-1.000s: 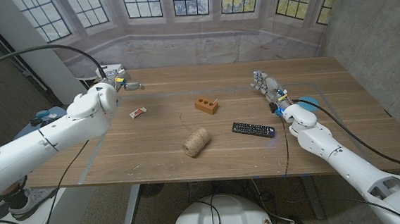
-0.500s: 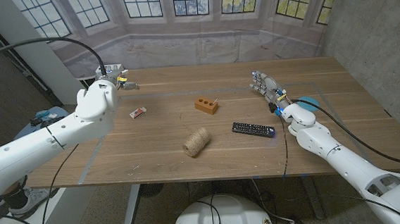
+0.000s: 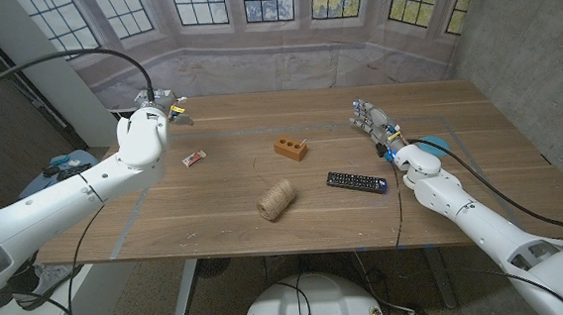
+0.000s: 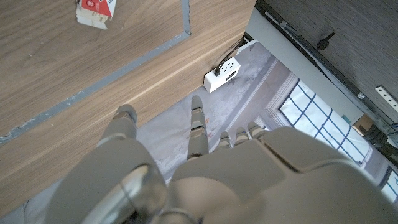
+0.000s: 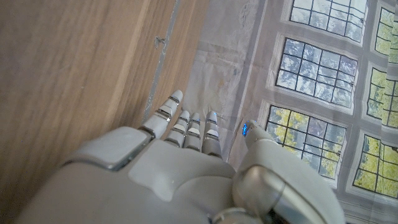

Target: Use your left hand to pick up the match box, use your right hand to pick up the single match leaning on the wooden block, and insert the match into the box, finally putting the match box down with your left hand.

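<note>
Left hand [image 3: 162,104] is swinging inward over the desk's [image 3: 216,217] far-left edge, fingers released, holding nothing; likely an approach. Match box [image 3: 193,159] is lying just ahead. Match [image 3: 301,140] is leaning on wooden block [image 3: 290,148]. Right hand [image 3: 371,119] is idling, empty.

Robotics lab or test room. Shown by a wooden counter [image 3: 314,200] marked with tape, a backdrop [image 3: 282,18] printed with bay windows, bare grey walls [image 3: 526,31], and loose cabling [image 3: 47,65].
</note>
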Tool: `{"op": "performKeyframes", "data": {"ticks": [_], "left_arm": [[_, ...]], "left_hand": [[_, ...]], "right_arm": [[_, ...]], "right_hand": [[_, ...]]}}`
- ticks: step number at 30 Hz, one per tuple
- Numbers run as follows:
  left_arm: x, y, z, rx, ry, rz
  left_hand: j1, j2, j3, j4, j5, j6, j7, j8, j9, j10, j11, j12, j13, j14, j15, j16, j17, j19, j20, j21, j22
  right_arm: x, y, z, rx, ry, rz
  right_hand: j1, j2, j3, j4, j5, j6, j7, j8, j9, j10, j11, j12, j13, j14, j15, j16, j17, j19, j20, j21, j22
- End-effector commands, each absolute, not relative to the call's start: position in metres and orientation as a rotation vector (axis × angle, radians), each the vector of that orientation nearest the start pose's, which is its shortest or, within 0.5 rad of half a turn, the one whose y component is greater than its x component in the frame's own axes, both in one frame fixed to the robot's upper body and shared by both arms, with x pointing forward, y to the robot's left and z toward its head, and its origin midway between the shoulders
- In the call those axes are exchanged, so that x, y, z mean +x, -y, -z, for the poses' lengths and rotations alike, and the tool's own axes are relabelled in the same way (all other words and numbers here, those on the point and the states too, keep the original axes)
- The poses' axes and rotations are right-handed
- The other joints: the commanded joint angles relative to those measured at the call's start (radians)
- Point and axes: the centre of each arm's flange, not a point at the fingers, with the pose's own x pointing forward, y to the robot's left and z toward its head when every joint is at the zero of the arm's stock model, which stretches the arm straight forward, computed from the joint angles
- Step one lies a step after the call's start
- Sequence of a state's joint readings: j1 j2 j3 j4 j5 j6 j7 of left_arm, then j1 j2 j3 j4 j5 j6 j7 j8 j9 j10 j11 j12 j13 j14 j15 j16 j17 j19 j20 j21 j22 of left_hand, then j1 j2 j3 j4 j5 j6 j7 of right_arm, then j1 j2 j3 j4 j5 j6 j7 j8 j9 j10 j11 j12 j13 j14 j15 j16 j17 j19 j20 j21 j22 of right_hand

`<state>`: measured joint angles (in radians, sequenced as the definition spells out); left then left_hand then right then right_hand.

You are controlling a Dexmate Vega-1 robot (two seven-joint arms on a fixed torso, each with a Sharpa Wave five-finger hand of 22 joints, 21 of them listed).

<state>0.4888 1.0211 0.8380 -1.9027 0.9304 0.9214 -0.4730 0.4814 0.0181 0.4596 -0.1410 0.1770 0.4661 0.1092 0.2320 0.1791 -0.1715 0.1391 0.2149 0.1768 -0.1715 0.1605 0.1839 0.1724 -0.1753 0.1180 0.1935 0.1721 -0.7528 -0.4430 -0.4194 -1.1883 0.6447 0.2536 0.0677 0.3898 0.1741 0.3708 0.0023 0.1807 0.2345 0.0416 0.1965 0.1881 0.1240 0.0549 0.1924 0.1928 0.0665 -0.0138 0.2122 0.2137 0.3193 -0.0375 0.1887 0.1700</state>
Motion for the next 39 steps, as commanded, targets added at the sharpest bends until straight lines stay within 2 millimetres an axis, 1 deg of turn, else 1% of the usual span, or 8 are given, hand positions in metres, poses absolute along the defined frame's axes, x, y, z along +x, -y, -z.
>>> {"op": "performKeyframes", "data": {"ticks": [1,8,10,24,25,26,31,39], "left_arm": [[0.584,-0.337,-0.115,1.785,-0.057,-0.545],[0.587,-0.338,-0.112,1.794,-0.098,-0.497],[0.587,-0.339,-0.109,1.791,-0.107,-0.495],[0.595,-0.347,-0.083,1.81,-0.155,-0.425],[0.596,-0.347,-0.083,1.81,-0.156,-0.423],[0.597,-0.348,-0.082,1.809,-0.161,-0.419],[0.6,-0.347,-0.078,1.818,-0.144,-0.41],[0.609,-0.346,-0.072,1.816,-0.129,-0.41]], "left_hand": [[0.004,-0.016,-0.001,-0.005,-0.003,0.002,0.004,-0.004,0.003,-0.094,-0.004,0.004,0.002,-0.209,-0.005,0.006,0.0,-0.115,0.005,0.008,0.003],[0.018,-0.033,-0.005,-0.017,-0.001,-0.041,0.022,-0.025,0.003,-0.106,0.006,-0.006,0.002,-0.215,0.001,-0.001,0.001,-0.123,0.009,0.002,0.003],[0.021,-0.039,-0.008,-0.018,0.0,-0.062,0.035,-0.035,0.003,-0.113,0.012,-0.01,0.002,-0.218,0.002,-0.003,0.001,-0.129,0.013,-0.001,0.004],[0.026,-0.044,-0.01,-0.018,0.0,-0.089,0.043,-0.045,0.004,-0.124,0.015,-0.016,0.002,-0.222,0.006,-0.004,0.001,-0.134,0.018,-0.002,0.004],[0.026,-0.045,-0.011,-0.018,0.0,-0.097,0.048,-0.047,0.004,-0.126,0.014,-0.016,0.002,-0.224,0.007,-0.005,0.001,-0.136,0.019,-0.003,0.004],[0.026,-0.046,-0.011,-0.018,0.0,-0.1,0.05,-0.048,0.004,-0.127,0.015,-0.017,0.002,-0.225,0.007,-0.005,0.001,-0.136,0.019,-0.003,0.004],[0.026,-0.048,-0.013,-0.016,0.0,-0.11,0.056,-0.05,0.004,-0.129,0.019,-0.018,0.002,-0.226,0.01,-0.005,0.001,-0.136,0.019,-0.002,0.004],[0.032,-0.047,-0.012,-0.016,0.002,-0.101,0.058,-0.043,0.005,-0.121,0.021,-0.014,0.002,-0.213,0.009,0.0,0.001,-0.122,0.021,0.003,0.004]], "right_arm": [[0.681,0.261,0.028,0.06,0.533,-0.247],[0.68,0.26,0.028,0.057,0.532,-0.245],[0.68,0.259,0.027,0.054,0.532,-0.244],[0.679,0.255,0.028,0.054,0.532,-0.236],[0.679,0.255,0.028,0.053,0.531,-0.237],[0.679,0.254,0.029,0.052,0.53,-0.237],[0.679,0.253,0.029,0.052,0.528,-0.237],[0.677,0.252,0.031,0.051,0.526,-0.231]], "right_hand": [[0.008,-0.006,0.005,-0.005,0.0,0.006,0.004,0.01,0.005,0.001,0.006,0.005,0.005,0.004,0.007,0.008,0.001,0.005,0.001,0.007,0.001],[0.009,-0.006,0.005,-0.008,0.0,0.007,0.006,0.009,0.005,0.003,0.005,0.006,0.005,0.004,0.007,0.008,0.001,0.005,0.002,0.007,0.001],[0.009,-0.006,0.005,-0.008,0.0,0.008,0.005,0.009,0.005,0.003,0.006,0.006,0.005,0.004,0.008,0.008,0.001,0.005,0.002,0.007,0.001],[0.01,-0.005,0.006,-0.012,-0.001,0.009,0.005,0.008,0.005,0.0,0.004,0.005,0.005,0.004,0.008,0.008,0.001,0.005,0.003,0.006,0.002],[0.01,-0.005,0.006,-0.012,-0.001,0.008,0.005,0.007,0.005,0.001,0.007,0.005,0.005,0.004,0.007,0.008,0.001,0.005,0.002,0.006,0.002],[0.01,-0.005,0.006,-0.012,-0.001,0.009,0.005,0.007,0.005,0.001,0.004,0.006,0.005,0.004,0.008,0.008,0.001,0.005,0.003,0.006,0.002],[0.01,-0.005,0.005,-0.013,-0.001,0.009,0.007,0.007,0.005,0.001,0.003,0.006,0.005,0.004,0.008,0.008,0.001,0.005,0.003,0.006,0.002],[0.01,-0.005,0.005,-0.015,-0.001,0.009,0.006,0.006,0.005,0.0,0.003,0.006,0.005,0.004,0.008,0.008,0.001,0.005,0.003,0.006,0.002]]}}
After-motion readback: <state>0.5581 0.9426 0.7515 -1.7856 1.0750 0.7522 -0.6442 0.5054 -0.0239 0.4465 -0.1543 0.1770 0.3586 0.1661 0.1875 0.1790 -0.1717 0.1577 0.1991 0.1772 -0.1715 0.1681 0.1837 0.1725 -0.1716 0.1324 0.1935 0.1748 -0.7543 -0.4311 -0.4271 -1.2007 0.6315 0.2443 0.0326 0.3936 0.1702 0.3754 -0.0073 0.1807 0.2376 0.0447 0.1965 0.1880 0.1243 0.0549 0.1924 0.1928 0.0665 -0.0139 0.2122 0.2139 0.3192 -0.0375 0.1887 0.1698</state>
